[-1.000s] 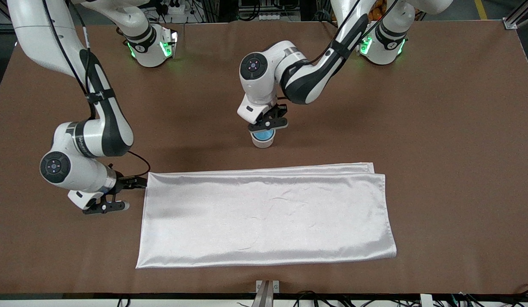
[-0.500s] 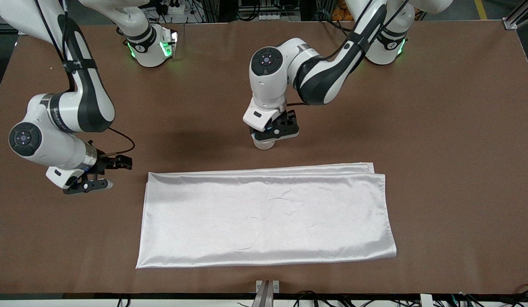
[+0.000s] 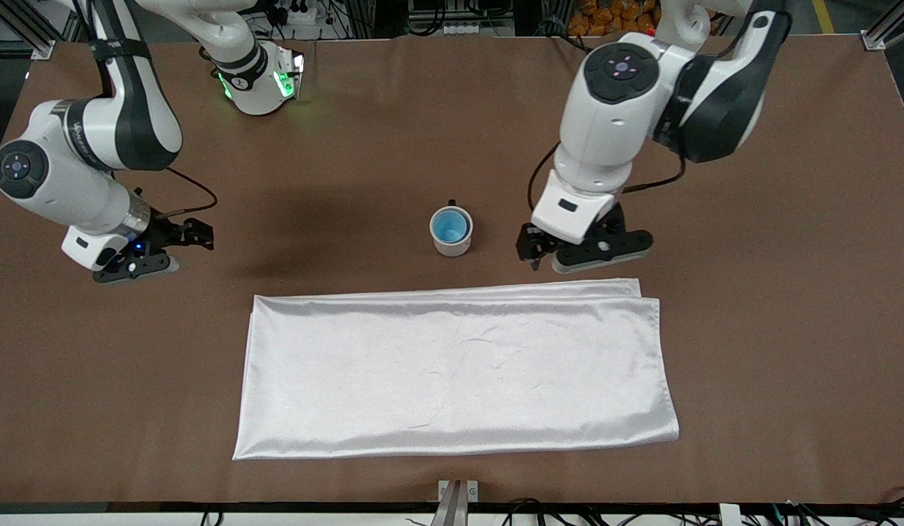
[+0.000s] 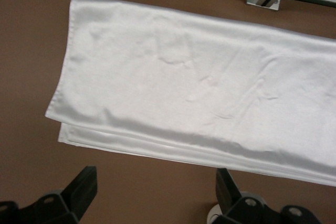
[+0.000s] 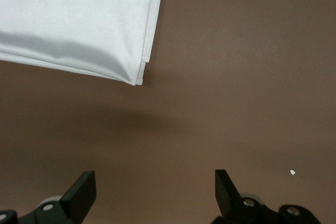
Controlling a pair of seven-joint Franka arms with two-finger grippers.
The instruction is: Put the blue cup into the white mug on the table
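Note:
The blue cup sits inside the white mug, which stands upright on the brown table, its black handle pointing toward the robots' bases. My left gripper is open and empty, high over the table beside the mug toward the left arm's end, apart from it. In the left wrist view my left gripper has its fingers spread wide over bare table. My right gripper is open and empty over the table at the right arm's end; in the right wrist view it holds nothing.
A large white satin cloth lies folded flat on the table, nearer to the front camera than the mug. It also shows in the left wrist view and its corner shows in the right wrist view.
My left gripper has let go of the blue cup in the mug and swung away toward the left arm's end. My right gripper has drawn back from the cloth's corner.

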